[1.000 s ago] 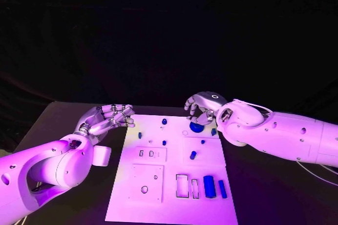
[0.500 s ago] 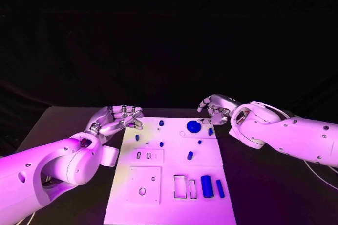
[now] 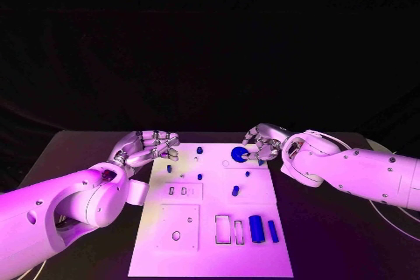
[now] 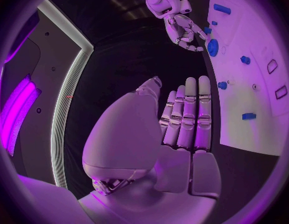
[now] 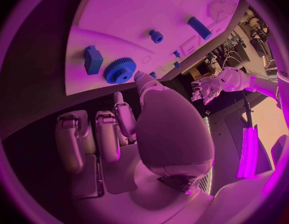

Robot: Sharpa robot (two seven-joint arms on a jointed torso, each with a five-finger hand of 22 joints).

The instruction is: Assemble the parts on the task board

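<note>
Board: the white task board [image 3: 210, 243] lies lengthwise in the middle of the black table [image 3: 341, 243], running away from the robot.
Near end: two blue blocks, a thick blue block [image 3: 257, 228] and a thin blue bar [image 3: 273, 231], lie side by side near the board's right edge, just beside two narrow rectangular slots [image 3: 230, 228]; to their left sits a raised square plate with an oval hole [image 3: 176, 235].
Middle: a small blue peg [image 3: 235, 191] stands right of centre; left of it is a smaller raised plate with two small slots [image 3: 178, 190].
Far end: several small blue pieces dot the board, among them a blue stud [image 3: 199, 150] by the far edge.
Gear: the blue gear [image 3: 239, 153] lies flat on the far right part of the board; in the right wrist view its toothed rim [image 5: 120, 69] is plain, with a blue rectangular block [image 5: 92, 59] just beside it.
Left hand: the left hand [image 3: 145, 145] hovers at the board's far left corner, holding nothing; in its wrist view its fingers [image 4: 185, 115] lie straight, side by side, apart from the thumb.
Right hand: the right hand [image 3: 266, 141] is at the far right edge, fingers [image 5: 122, 115] loosely curled and empty, fingertips just beside the gear; whether they touch it I cannot tell.
</note>
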